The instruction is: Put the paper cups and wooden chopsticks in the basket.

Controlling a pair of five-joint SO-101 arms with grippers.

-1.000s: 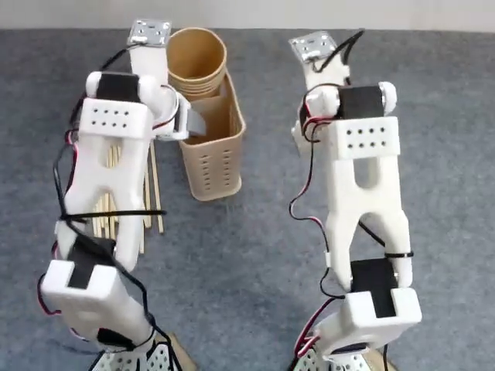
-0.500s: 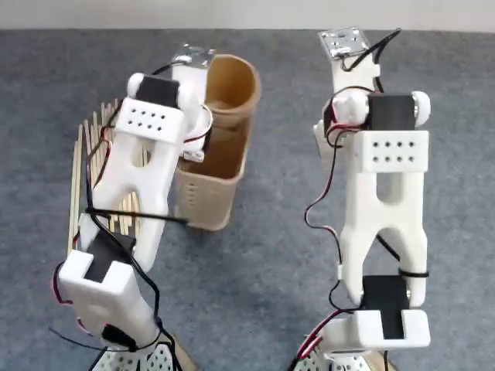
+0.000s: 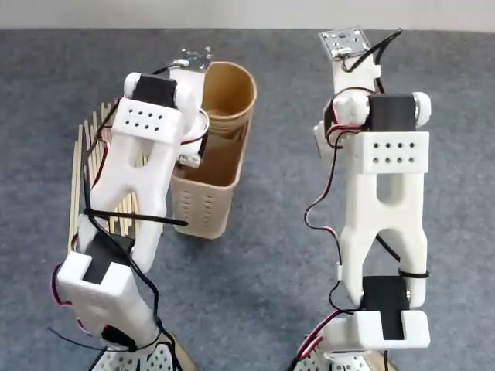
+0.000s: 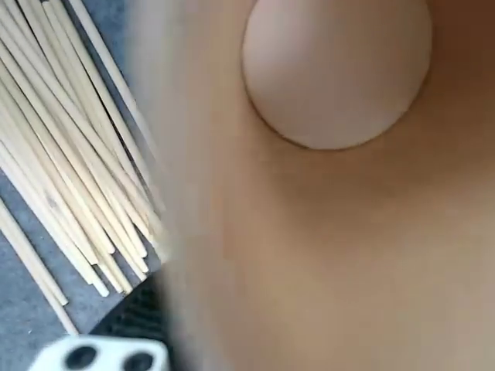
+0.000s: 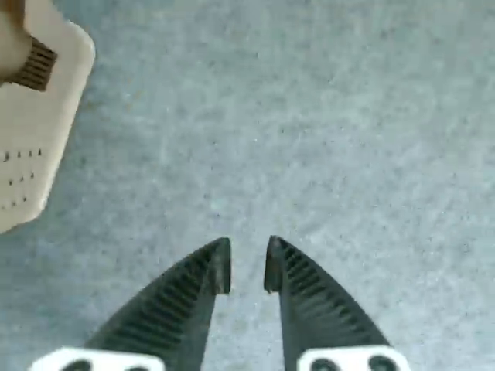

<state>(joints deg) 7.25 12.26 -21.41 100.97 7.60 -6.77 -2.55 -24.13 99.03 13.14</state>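
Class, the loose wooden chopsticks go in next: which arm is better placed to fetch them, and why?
Left. The pale wooden chopsticks lie beside the left arm; the right arm hangs over bare grey carpet, beyond the tan perforated plastic basket.

Matt paper cups (image 3: pixel 228 94), wooden chopsticks (image 3: pixel 80 171), smooth plastic basket (image 3: pixel 198 210), rough carpet (image 3: pixel 267 267).

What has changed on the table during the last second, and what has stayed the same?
The left gripper and the basket moved a little toward the arm bases. The right arm barely moved. The cups stay in the basket, the chopsticks on the mat.
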